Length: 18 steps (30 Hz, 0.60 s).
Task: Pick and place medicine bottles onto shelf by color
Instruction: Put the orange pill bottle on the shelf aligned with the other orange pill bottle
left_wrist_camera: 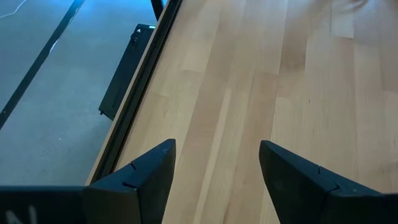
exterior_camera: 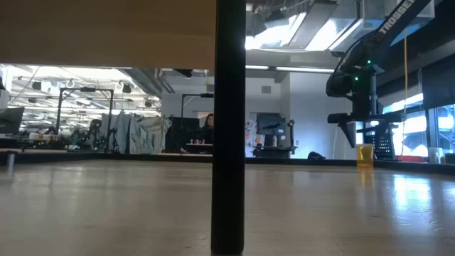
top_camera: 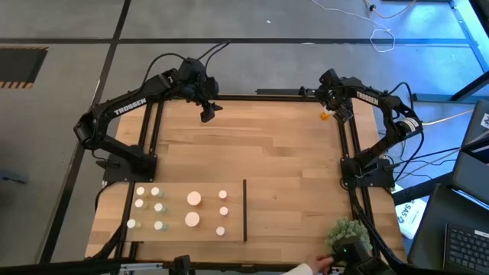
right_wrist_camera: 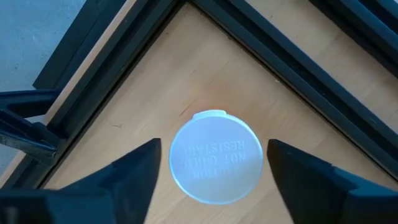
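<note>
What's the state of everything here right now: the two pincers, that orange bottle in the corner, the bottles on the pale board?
Right pincer: open, straddling the orange bottle's white cap, not gripping.
Orange bottle: upright, capped, in the table's far right corner.
Left pincer: open, empty, over bare table at the far left.
Shelved bottles: upright, capped, all left of the divider.
Shelf: raised above the table.
Divider: upright.
</note>
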Available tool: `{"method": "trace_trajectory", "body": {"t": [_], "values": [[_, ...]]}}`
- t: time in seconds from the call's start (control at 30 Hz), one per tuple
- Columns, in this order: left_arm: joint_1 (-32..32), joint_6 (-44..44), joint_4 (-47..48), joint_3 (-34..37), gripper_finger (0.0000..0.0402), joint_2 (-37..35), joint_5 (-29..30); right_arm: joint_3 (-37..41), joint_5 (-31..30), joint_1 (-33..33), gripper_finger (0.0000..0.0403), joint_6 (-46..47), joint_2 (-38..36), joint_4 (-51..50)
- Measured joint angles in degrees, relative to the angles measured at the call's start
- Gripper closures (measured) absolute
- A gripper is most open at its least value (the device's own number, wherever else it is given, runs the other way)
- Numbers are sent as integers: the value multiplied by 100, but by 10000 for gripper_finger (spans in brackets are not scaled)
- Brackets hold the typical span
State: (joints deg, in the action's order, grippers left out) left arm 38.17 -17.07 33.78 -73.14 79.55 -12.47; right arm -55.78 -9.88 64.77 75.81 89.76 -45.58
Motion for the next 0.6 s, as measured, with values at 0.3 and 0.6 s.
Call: {"method": "trace_trajectory", "body": {"t": [0.3, 0.6], "values": [[-1, -2, 0, 0, 176, 0, 0, -5, 3, 0, 197, -48, -7, 25], [-2, -2, 0, -2, 176, 0, -2, -5, 474, -1, 146, -281, -7, 60]]}}
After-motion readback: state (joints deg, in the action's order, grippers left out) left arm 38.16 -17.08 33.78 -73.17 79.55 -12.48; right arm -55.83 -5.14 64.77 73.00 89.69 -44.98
